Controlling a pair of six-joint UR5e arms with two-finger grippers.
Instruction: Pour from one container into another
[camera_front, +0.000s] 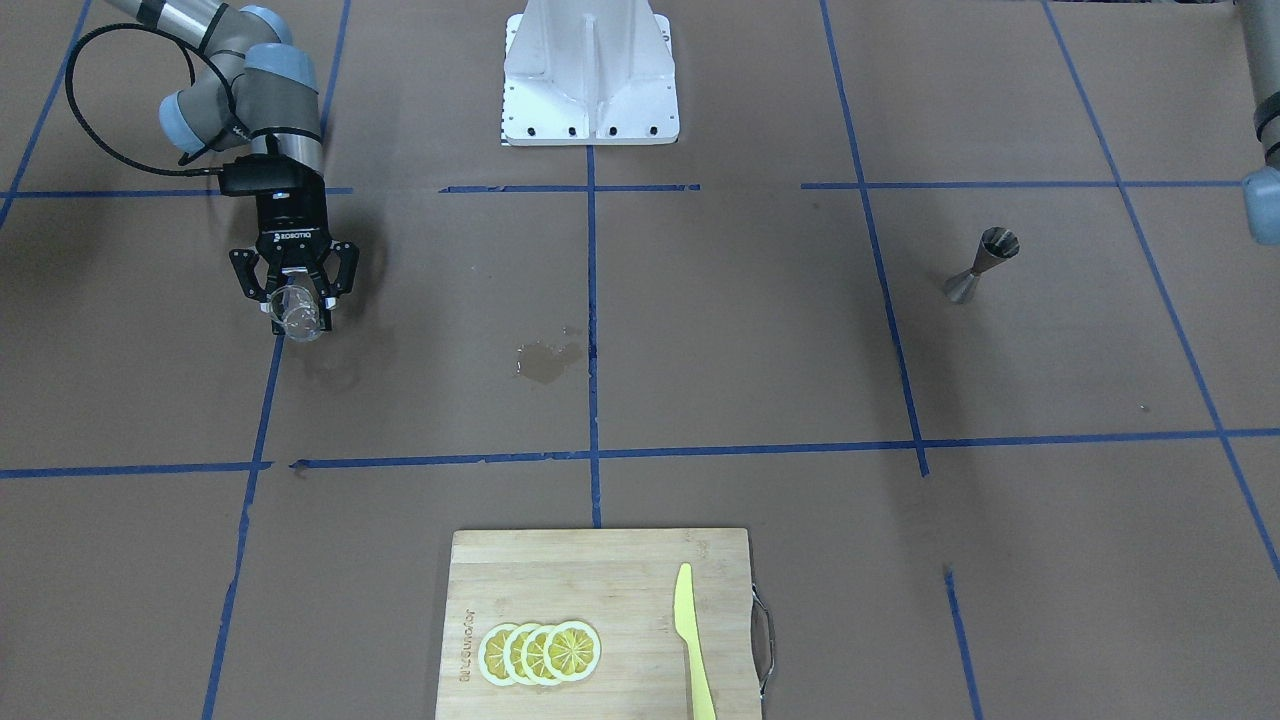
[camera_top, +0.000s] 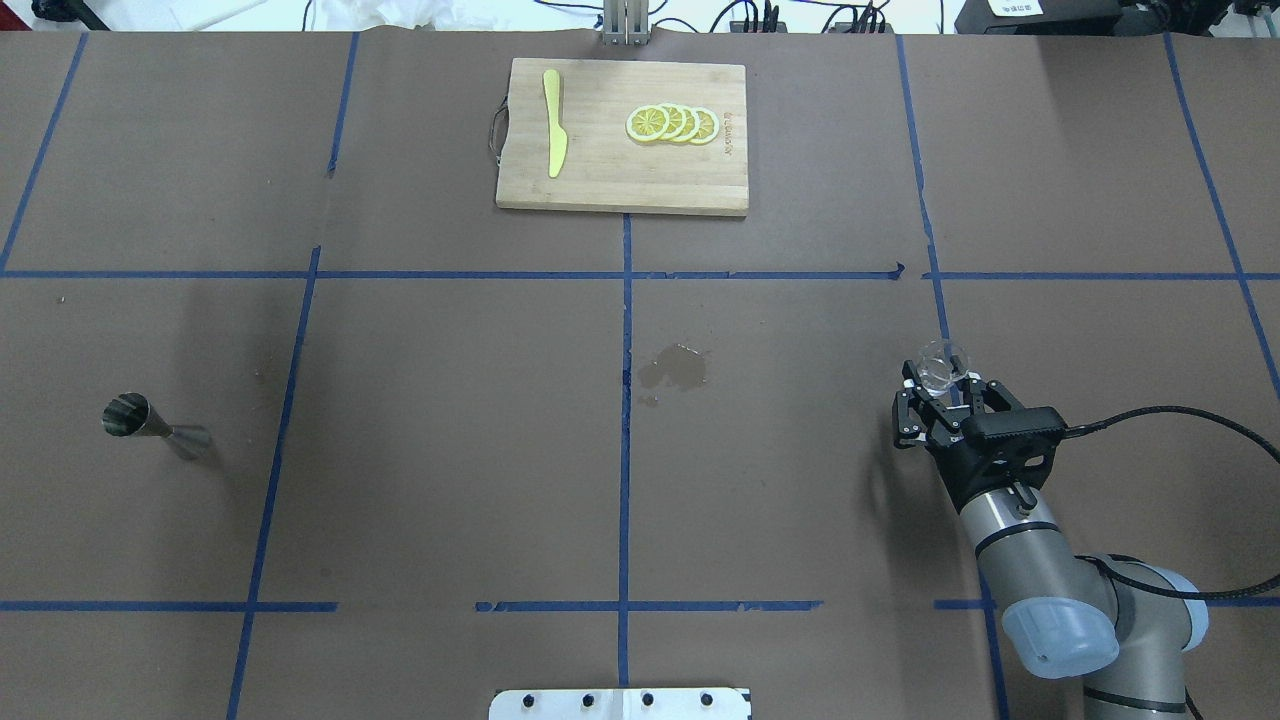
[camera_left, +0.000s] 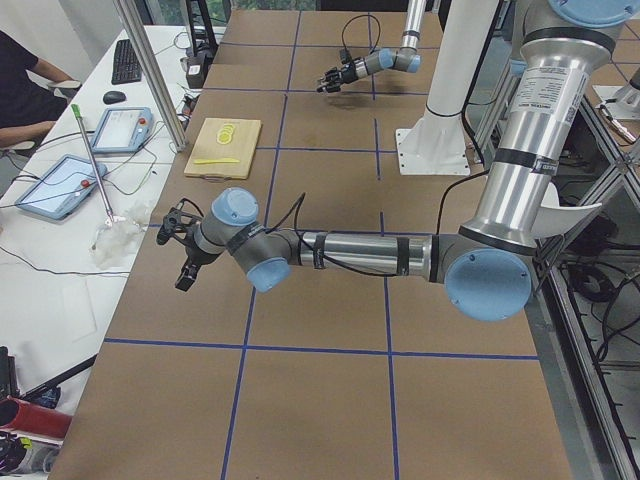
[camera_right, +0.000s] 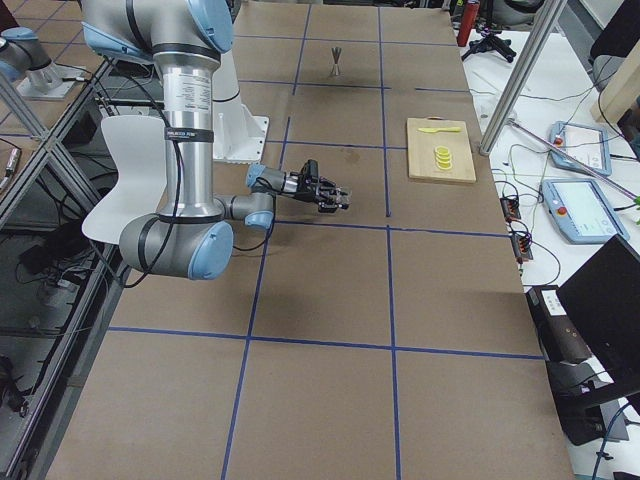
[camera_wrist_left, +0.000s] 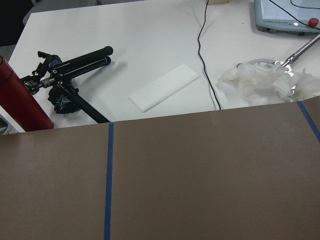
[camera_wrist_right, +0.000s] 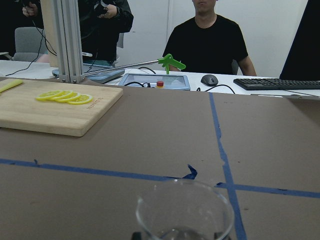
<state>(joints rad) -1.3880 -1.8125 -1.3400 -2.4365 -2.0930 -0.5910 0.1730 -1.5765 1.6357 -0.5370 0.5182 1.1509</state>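
My right gripper (camera_front: 297, 298) is shut on the small clear glass cup (camera_front: 299, 318), held just above the table on my right side. From overhead the cup (camera_top: 943, 366) sticks out past the fingertips of the right gripper (camera_top: 945, 388). Its rim (camera_wrist_right: 185, 210) fills the bottom of the right wrist view. The grey hourglass jigger (camera_front: 984, 264) stands upright and alone far across the table on my left side, also seen as jigger (camera_top: 150, 426). My left gripper (camera_left: 181, 246) hangs over the table's left end, away from the jigger; it is open.
A dark wet stain (camera_top: 675, 369) marks the table's middle. A wooden cutting board (camera_top: 600, 185) with lemon slices (camera_top: 672, 123) and a yellow knife (camera_top: 553, 135) lies at the far edge. The white robot base (camera_front: 590, 75) is on the near side. Operators sit beyond the table.
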